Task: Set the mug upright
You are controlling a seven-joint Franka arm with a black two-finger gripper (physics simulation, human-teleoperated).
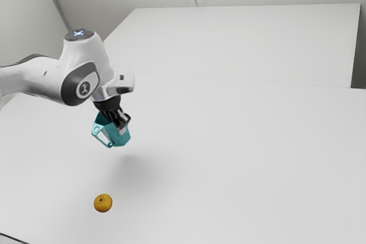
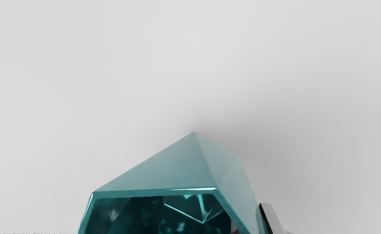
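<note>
Toward the near edge of the desk (image 1: 240,164), at the exterior view's left, lies a small orange fruit (image 1: 103,203). Farther in from that edge, the teal mug (image 1: 119,137) hangs in the air above its shadow, tilted, its mouth facing up and aslant. The jaws (image 1: 122,124) are nearly closed, pinching its wall, one finger inside and one outside. So the mug is gripped and off the desk; levelling it, standing it on its base and letting go seem left.
</note>
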